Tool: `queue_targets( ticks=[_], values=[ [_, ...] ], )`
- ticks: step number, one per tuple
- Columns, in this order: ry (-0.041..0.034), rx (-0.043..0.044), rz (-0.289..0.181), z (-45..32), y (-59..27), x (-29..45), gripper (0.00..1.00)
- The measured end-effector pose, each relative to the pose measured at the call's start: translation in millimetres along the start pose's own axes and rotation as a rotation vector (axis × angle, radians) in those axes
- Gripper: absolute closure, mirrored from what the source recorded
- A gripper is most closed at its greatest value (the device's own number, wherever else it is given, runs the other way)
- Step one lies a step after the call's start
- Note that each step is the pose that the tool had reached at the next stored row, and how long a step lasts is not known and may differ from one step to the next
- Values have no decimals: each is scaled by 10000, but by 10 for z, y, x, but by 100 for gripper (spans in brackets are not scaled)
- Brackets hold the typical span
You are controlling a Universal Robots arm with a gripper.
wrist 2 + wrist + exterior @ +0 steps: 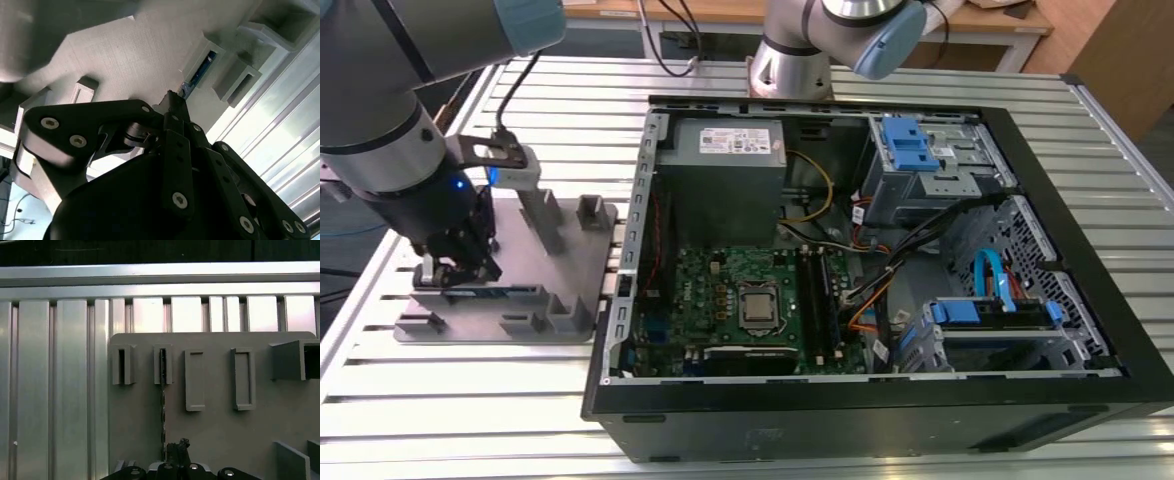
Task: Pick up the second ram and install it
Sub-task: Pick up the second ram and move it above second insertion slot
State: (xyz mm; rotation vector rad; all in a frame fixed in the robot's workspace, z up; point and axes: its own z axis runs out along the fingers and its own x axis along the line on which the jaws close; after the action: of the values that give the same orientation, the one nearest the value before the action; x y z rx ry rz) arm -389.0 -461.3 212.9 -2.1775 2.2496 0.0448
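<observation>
Fingers (177, 450) are down on the grey fixture (580, 270), drawn narrow and pinching the near end of the second ram (163, 390). The stick sits on edge and runs straight out from the fingertips (172, 102) into a fixture slot. The open PC case (881, 425) is well apart from the fingers, on the same slatted tabletop (480, 400).

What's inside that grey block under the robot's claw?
A thin memory stick stands on edge in a slot of the grey block. The gripper hides one end.
</observation>
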Motion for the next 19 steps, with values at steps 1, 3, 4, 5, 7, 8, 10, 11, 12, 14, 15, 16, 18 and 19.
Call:
queue_targets(
  ticks=[1,3,4,5,7,8,10,11,12,14,15,16,18,19],
  values=[
    [2,-3,-112,0,0,0,89],
    [5,-10,-334,0,0,0,89],
    [6,-12,-439,0,0,0,89],
    [7,-15,-544,0,0,0,89],
    [10,-21,-753,0,0,0,89],
    [12,-24,-861,0,0,0,89],
    [14,-30,-1052,0,0,0,89],
    [15,-30,-1077,0,0,0,89],
    [15,-30,-1080,0,0,0,89],
    [15,-30,-1081,0,0,0,89],
    [15,-31,-1081,0,0,0,89],
    [14,-30,-1080,0,0,0,89],
    [14,-30,-1081,0,0,0,89],
    [15,-30,-1080,0,0,0,89]
  ],
)
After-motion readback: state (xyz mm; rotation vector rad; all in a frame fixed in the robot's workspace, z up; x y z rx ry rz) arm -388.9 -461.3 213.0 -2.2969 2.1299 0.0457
